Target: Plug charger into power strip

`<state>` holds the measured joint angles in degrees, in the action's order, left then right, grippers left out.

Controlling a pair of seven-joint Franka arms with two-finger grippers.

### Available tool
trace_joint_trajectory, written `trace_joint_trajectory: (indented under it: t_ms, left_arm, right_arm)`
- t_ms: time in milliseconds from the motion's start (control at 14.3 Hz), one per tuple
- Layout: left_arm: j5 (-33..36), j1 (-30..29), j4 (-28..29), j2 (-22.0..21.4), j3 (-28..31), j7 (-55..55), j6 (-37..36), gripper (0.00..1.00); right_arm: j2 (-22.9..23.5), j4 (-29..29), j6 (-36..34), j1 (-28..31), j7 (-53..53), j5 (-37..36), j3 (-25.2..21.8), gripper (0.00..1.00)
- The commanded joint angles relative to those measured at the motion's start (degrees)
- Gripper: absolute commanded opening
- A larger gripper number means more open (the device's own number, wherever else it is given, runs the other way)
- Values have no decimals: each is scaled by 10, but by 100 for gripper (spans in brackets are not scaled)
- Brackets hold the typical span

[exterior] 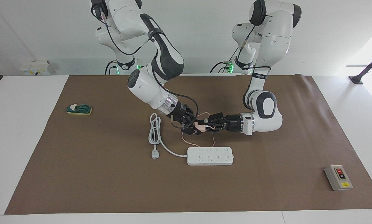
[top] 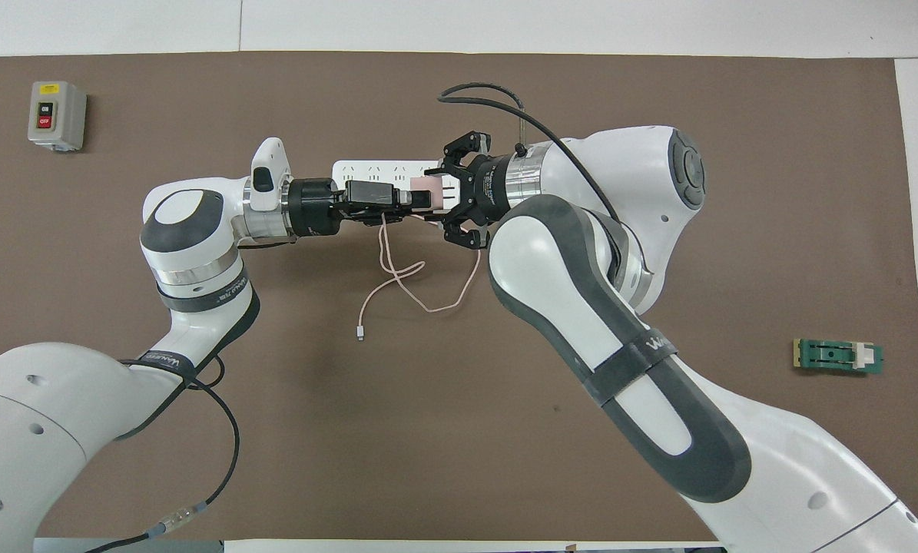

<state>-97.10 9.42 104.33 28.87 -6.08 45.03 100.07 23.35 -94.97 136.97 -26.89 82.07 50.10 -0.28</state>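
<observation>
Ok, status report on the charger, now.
Left pincer and right pincer meet at the charger, up over the mat. Cable trails down. Power strip lies unplugged into, nothing blocking its sockets.

The power strip (exterior: 210, 156) at frame centre is open from above; both grippers meet above it. Its white cord (exterior: 156, 130) lies at centre-left.

"ON" and "OFF" on grey switch box (top: 57, 115) buttons, other lettering unreadable
</observation>
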Motion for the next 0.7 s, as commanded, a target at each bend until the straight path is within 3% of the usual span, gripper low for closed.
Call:
trace_joint_trajectory:
  t_ms: [0, 140, 420, 631]
  left_arm:
    - [-10, -2, 19, -21, 5, 14, -1, 0]
    - [-2, -19, 5, -24, 4, 7, 6, 0]
    - [120, -42, -69, -43, 6, -101, 17, 0]
    - [217, -60, -119, -63, 6, -199, 13, 0]
  right_arm:
    - [6, 11, -19, 6, 17, -1, -2, 100]
    - [3, 11, -23, 11, 17, -1, -6, 100]
    - [-7, 11, -57, 46, 17, -3, -7, 100]
    - [-23, 10, -86, 75, 15, -60, -7, 100]
